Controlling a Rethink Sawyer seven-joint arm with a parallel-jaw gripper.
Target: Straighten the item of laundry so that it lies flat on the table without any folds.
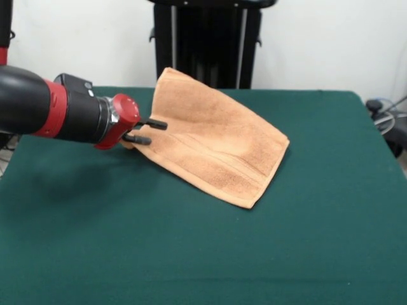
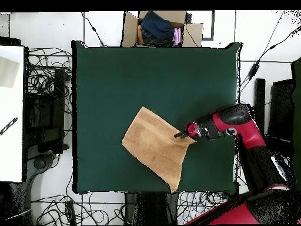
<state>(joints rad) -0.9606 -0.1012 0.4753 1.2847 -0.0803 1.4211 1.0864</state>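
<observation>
The item of laundry (image 1: 219, 143) is an orange-tan towel spread as a slanted square on the green table (image 1: 191, 254), with band stripes near its front hem. My gripper (image 1: 147, 132) reaches in level from the left, a little above the table. It is open at the towel's left corner, one black finger above the cloth and one below. The towel's far corner stands up above the line of the table's far edge. From overhead the towel (image 2: 156, 146) lies toward the table's (image 2: 117, 76) lower edge, with the gripper (image 2: 180, 135) at its right corner.
A black stand (image 1: 206, 41) rises just behind the table's far edge, close to the raised towel corner. In the overhead view a cardboard box (image 2: 161, 28) of clothes sits past the table's top edge, and cables lie on the floor around the table.
</observation>
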